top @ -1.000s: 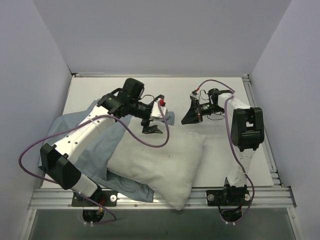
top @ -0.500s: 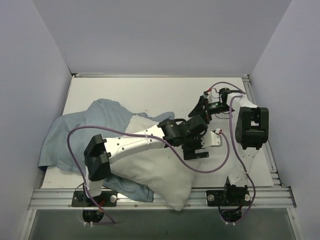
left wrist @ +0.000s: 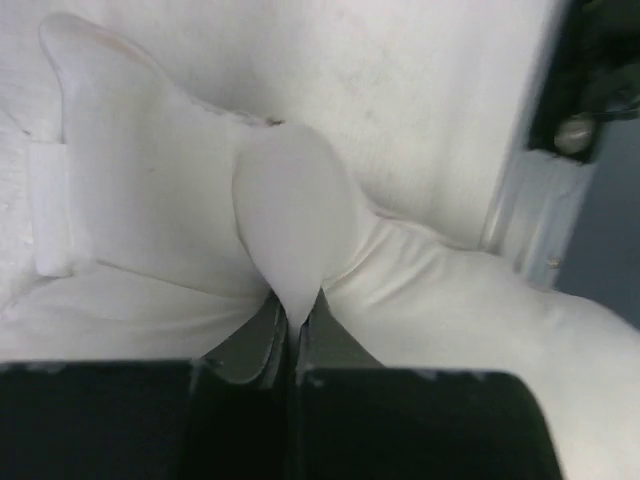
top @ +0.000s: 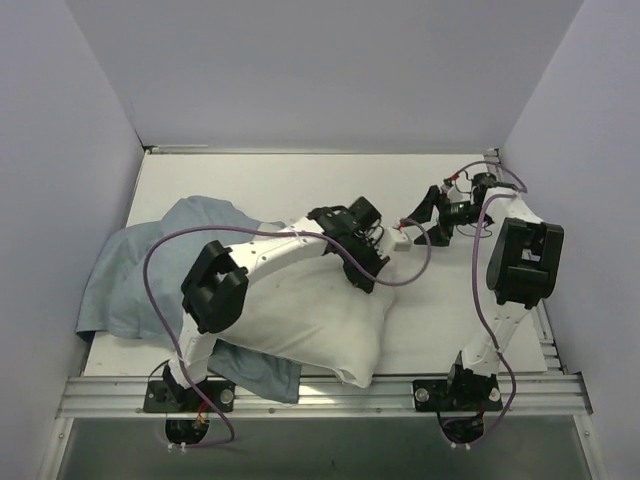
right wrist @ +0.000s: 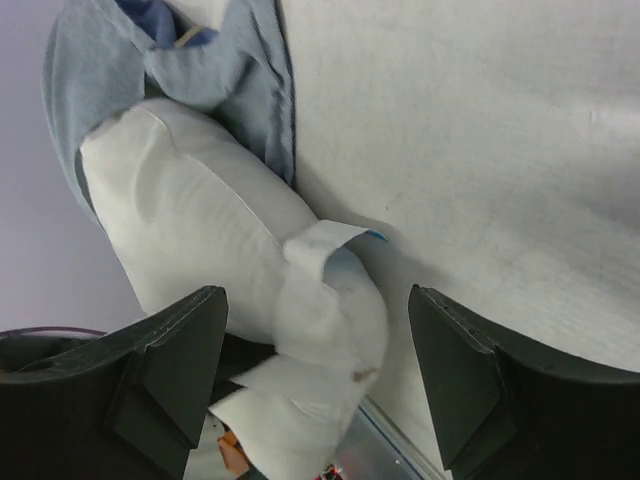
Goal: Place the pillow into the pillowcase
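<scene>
Left gripper (left wrist: 294,318): clamped on a fold at the pillow's (top: 318,328) far corner. Right gripper (top: 432,216): jaws apart, empty, beyond that corner. Pillowcase (top: 130,270): beneath the pillow's other end.

White surface (top: 300,185) stretching back, pale walls (top: 320,70) boxing it in, metal rail (top: 560,390) along the near edge.

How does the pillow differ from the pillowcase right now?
The pillow is white and plump; the pillowcase is grey-blue, limp and rumpled. The left end effector is shut on a fold of the pillow; nothing grips the pillowcase. The pillow lies partly on top of the pillowcase. Both are soft fabric.
</scene>
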### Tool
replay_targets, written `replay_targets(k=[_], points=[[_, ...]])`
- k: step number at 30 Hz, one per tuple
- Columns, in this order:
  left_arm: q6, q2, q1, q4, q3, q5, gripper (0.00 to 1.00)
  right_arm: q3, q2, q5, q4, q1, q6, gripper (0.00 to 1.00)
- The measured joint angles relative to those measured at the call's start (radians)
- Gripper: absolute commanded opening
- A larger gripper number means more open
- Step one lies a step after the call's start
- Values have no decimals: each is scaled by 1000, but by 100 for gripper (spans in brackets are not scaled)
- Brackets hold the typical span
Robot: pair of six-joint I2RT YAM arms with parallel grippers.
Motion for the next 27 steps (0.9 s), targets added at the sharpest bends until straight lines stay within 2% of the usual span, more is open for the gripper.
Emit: replay_targets(k=[2,4,6,10,16,18,22,27], points=[[-27,-42,100,53,-32,182,0,-48,-18,4,4,6,-2,75],[-121,-132,208,198,-133,342,0,-100,-32,11,22,12,-2,75],[-317,-235,327,438,-232,492,0,-156,-47,17,48,23,6,76],[-572,-318,466,840,-245,651,0,-261,-72,24,132,87,45,78],[-818,-352,466,1252,-265,799,0,-357,-77,55,333,277,178,84],[-872,-356,462,1344,-297,824,0,-358,-69,93,423,331,238,84],[-946,-356,462,1452,-355,849,0,-288,-22,197,605,365,381,85],[-1000,-356,462,1522,-382,870,0,-123,61,398,653,362,425,89]])
